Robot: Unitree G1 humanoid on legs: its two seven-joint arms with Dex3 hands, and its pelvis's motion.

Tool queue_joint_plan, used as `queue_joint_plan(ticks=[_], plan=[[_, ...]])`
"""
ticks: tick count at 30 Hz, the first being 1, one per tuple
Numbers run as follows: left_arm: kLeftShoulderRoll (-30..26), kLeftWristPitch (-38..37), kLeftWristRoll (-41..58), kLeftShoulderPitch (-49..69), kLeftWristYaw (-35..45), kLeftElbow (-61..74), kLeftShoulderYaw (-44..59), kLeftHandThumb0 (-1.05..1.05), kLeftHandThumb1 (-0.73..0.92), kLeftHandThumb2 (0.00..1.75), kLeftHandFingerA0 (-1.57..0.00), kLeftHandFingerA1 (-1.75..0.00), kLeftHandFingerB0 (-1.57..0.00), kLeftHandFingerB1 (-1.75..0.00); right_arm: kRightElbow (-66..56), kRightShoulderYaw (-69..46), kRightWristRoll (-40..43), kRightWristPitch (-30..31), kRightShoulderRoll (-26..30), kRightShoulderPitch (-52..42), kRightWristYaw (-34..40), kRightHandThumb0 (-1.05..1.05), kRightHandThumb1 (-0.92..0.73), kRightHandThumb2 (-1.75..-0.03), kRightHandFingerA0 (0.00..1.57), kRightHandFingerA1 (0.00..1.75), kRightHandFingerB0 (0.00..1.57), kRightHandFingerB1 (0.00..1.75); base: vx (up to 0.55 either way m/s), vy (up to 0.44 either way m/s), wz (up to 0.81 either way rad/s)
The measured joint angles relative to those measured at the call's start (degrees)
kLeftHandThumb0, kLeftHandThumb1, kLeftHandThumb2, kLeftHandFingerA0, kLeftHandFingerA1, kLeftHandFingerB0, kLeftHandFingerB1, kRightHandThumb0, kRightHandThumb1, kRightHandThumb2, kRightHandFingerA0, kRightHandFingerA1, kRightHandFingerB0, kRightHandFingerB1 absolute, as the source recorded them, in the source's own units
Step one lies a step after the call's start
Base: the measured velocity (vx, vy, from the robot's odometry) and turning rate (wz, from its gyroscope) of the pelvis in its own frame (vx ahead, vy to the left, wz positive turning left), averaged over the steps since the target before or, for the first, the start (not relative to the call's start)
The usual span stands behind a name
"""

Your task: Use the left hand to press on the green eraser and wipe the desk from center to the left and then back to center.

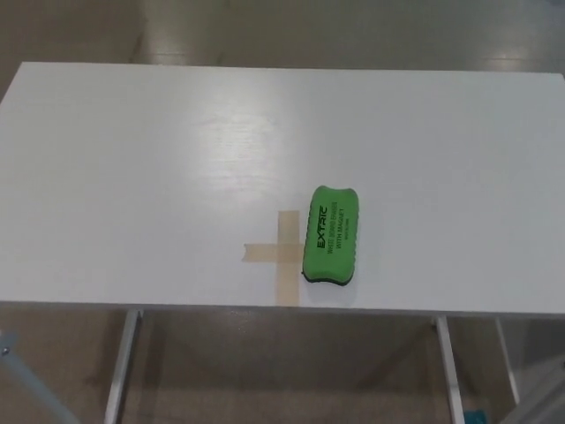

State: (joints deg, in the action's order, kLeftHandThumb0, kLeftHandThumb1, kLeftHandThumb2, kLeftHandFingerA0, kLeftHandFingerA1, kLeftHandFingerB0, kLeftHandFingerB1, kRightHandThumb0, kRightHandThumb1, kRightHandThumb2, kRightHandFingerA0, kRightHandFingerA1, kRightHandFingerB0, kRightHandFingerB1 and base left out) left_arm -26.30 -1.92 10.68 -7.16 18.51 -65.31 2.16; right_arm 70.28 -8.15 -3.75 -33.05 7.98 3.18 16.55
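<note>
- On the white desk (132, 159), a little right of its middle and near the front edge, lies the green eraser (332, 235); it is a rounded oblong block with softly pinched long sides, its long axis running almost front to back, tilted slightly; black lettering runs lengthwise along its bright green top, and a thin dark layer shows along its near end.
- Just beside the eraser's left side sits a cross of tan tape (281, 254), flat on the desk; one strip runs front to back, a shorter one sticks out to the left; the eraser's left edge touches or overlaps the cross's right side.
- Neither robot hand shows in the head view; the left hand and the right hand are both out of the picture, so whether their fingers are spread or closed cannot be told, and nothing touches or presses on the eraser.
- Smooth and matte, the desk top carries a faint sheen left of centre; it is otherwise bare around the eraser.
- Below the front edge, pale metal legs (124, 367) slant down on the left and right over a brownish floor (282, 371); a small teal object (478, 416) peeks in at the bottom right, too cut off to identify.
</note>
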Motion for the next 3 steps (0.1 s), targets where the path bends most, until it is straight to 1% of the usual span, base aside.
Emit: queue_joint_plan(ticks=[3], plan=[[0.0,-0.8,-2.8,-1.4,-2.9,-3.8,-1.9,-0.29,0.74,0.63,-0.69,-0.41,-0.51,-0.38,-0.1,-0.3,0.1,0.0,0.0,0.0,0.0,-0.34,-0.72,-0.62,0.59,0.53,0.61,0.41,0.00,0.000,0.00]])
